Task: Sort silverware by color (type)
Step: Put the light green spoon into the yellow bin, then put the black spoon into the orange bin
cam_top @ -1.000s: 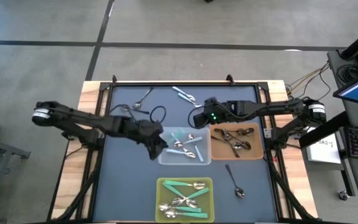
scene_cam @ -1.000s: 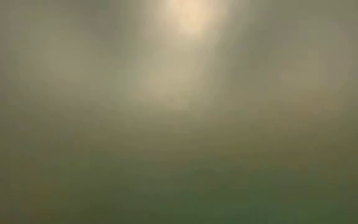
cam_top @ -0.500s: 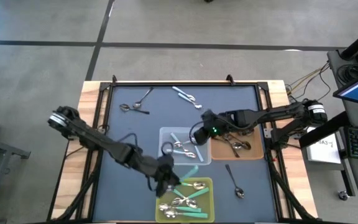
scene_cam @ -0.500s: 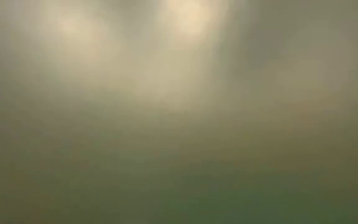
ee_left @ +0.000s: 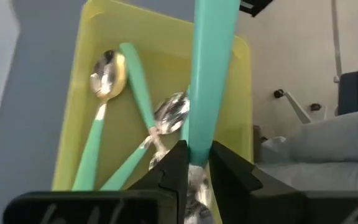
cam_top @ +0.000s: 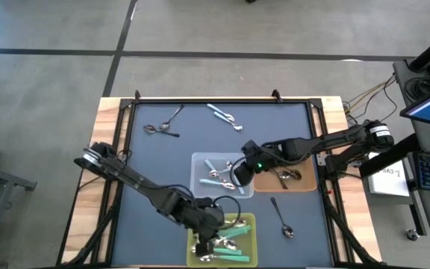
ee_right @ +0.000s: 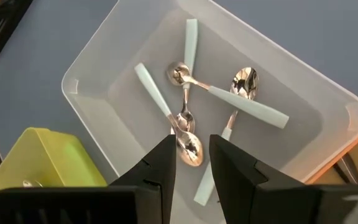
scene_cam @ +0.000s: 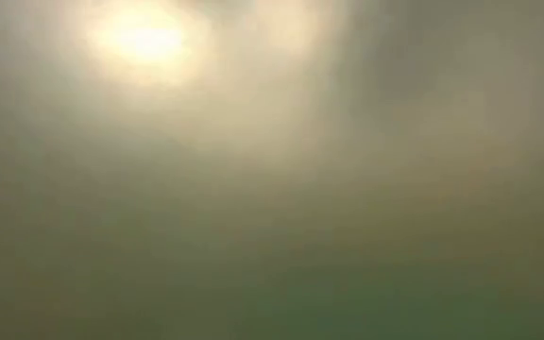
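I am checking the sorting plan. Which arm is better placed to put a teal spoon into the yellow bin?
Left. The left gripper is shut on a teal spoon right above the yellow bin. The right gripper is open over the clear bin of light blue spoons.

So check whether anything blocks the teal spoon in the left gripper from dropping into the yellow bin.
Nothing visible does. The left gripper is shut on the teal spoon directly over the yellow bin. Below it lie only other teal spoons, which leave bare floor in the bin.
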